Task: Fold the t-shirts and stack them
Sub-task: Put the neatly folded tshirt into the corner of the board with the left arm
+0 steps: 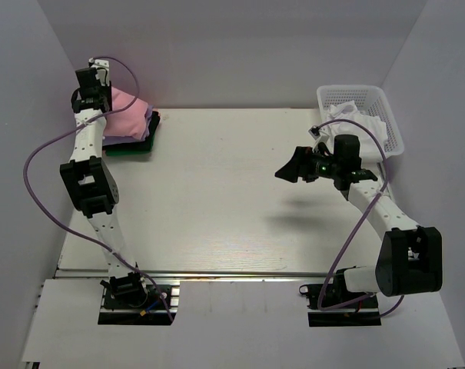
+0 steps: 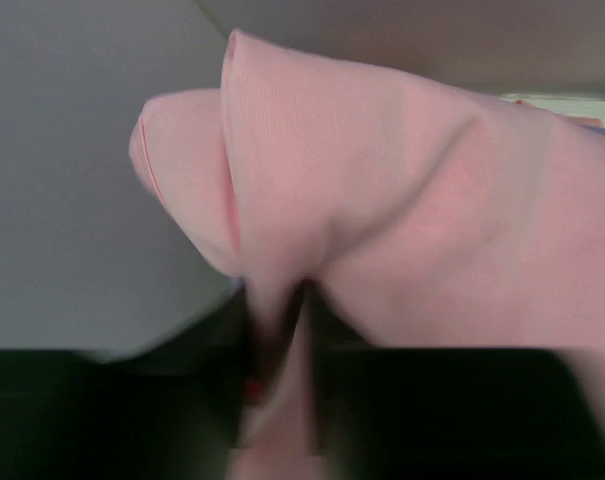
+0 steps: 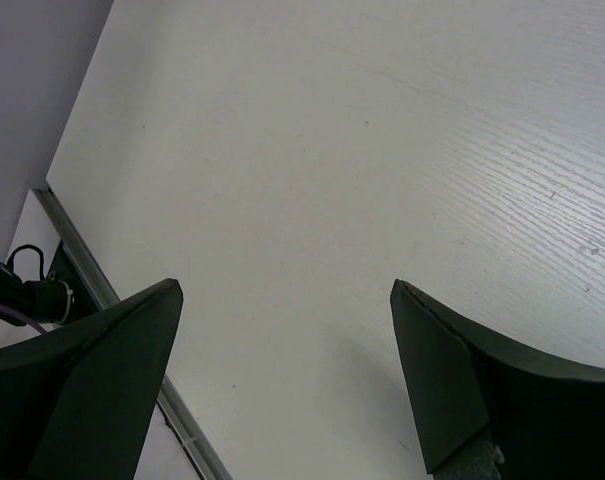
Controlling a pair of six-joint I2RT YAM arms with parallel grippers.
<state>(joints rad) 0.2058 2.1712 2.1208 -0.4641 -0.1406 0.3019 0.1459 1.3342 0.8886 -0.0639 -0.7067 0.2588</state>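
A pink t-shirt (image 1: 130,114) lies bunched on top of a stack at the table's far left corner. Under it show a lavender layer (image 1: 137,134), a black one (image 1: 154,123) and a green one (image 1: 131,149). My left gripper (image 1: 98,104) hangs over the stack's left end. In the left wrist view the pink t-shirt (image 2: 412,190) fills the middle and right of the frame, and a fold of it runs down between the nearly closed jaws of the left gripper (image 2: 279,300). My right gripper (image 1: 291,169) hovers over the table's right half, open and empty, with only bare tabletop between the fingers of the right gripper (image 3: 287,290).
A white lattice basket (image 1: 390,115) stands at the far right corner with white cloth (image 1: 346,115) in it. Grey walls close in the left, back and right sides. A metal rail (image 1: 240,274) runs along the table's near edge in front of the arm bases.
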